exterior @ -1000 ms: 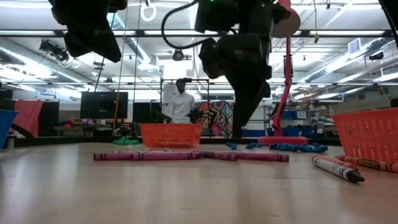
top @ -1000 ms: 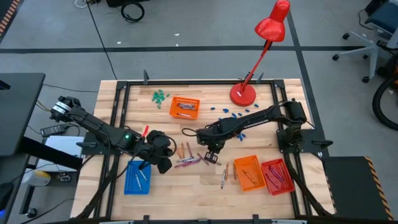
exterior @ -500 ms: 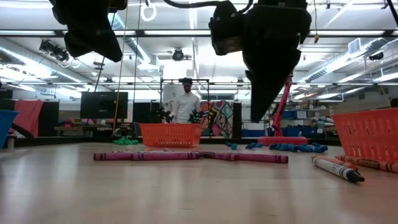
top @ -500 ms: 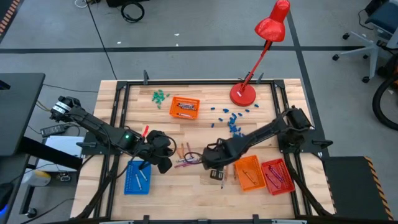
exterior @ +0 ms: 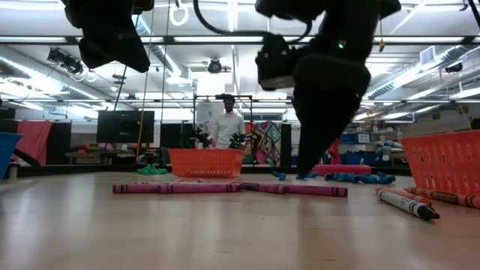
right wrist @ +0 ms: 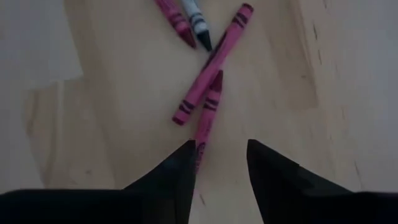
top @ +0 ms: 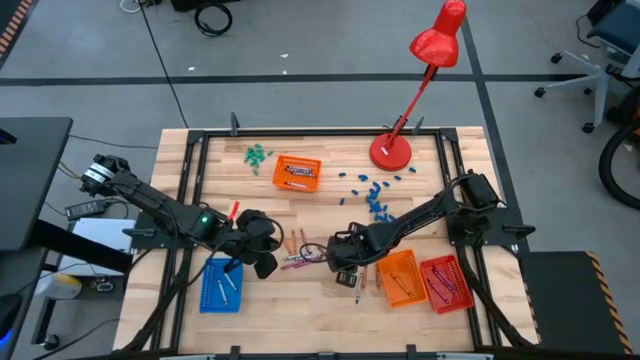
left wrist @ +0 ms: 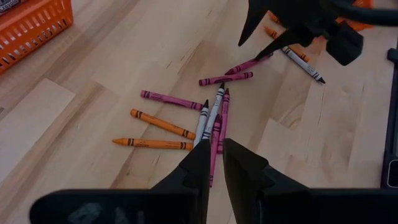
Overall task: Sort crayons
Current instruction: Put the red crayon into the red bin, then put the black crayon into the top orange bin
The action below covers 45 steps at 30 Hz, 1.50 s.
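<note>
Right end effector (right wrist: 219,163) hung open over magenta crayons (right wrist: 208,65) mid-surface. Left end effector (left wrist: 216,163) waited near the blue tray (top: 221,286), fingers nearly closed, empty.

Four plastic trays on the table — two orange (top: 297,172) (top: 399,277), one red (top: 446,283), one blue (top: 221,284)

One red desk lamp (top: 430,60)

Loose crayons in the left wrist view: four orange (left wrist: 161,124), five magenta (left wrist: 225,78), three grey-white (left wrist: 303,63) lying apart from the gripper, further ones partly hidden near the fingers — exact total unclear

Small blue pieces (top: 374,196) and small green pieces (top: 258,155): a scatter each, too small to count

One person (exterior: 225,124) in the room behind

Two arms
</note>
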{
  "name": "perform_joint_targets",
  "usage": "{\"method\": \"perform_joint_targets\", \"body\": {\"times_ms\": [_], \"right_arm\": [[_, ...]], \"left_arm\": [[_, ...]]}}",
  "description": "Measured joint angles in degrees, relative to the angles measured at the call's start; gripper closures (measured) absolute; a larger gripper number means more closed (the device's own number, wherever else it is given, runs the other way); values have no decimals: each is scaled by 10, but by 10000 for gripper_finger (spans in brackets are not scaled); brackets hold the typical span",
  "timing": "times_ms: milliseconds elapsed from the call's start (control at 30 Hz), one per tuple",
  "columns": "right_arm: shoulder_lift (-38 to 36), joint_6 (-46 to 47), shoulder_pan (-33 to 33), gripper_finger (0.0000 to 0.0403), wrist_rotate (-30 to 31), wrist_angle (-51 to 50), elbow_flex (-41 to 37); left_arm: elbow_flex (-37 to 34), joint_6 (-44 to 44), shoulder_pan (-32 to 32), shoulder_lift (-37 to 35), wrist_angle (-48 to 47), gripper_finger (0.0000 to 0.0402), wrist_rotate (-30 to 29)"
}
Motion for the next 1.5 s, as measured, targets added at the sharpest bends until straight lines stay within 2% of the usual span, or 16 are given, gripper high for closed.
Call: {"method": "perform_joint_targets", "body": {"times_ms": [133,500,600,733,800,967,1167,1500], "right_arm": [[0,-7,-5,265,-26,51,-28],[-4,-12,-5,281,-28,114,-80],[-4,-12,-7,309,-36,116,-87],[-3,-12,-10,377,-53,118,-87],[-3,-12,-13,388,-66,119,-86],[-5,-15,-24,372,-82,96,-68],[-2,-54,-41,390,-95,46,-29],[-2,-60,-56,400,-110,-44,36]], "left_arm": [[0,0,0,0,0,349,0],[0,-5,0,0,-1,349,0],[0,-5,0,0,-1,349,0],[0,-5,0,0,-1,350,0],[0,-5,0,0,-2,350,0],[0,-5,0,0,-2,350,0],[0,-5,0,0,-2,350,0],[0,-2,0,0,-4,349,0]]}}
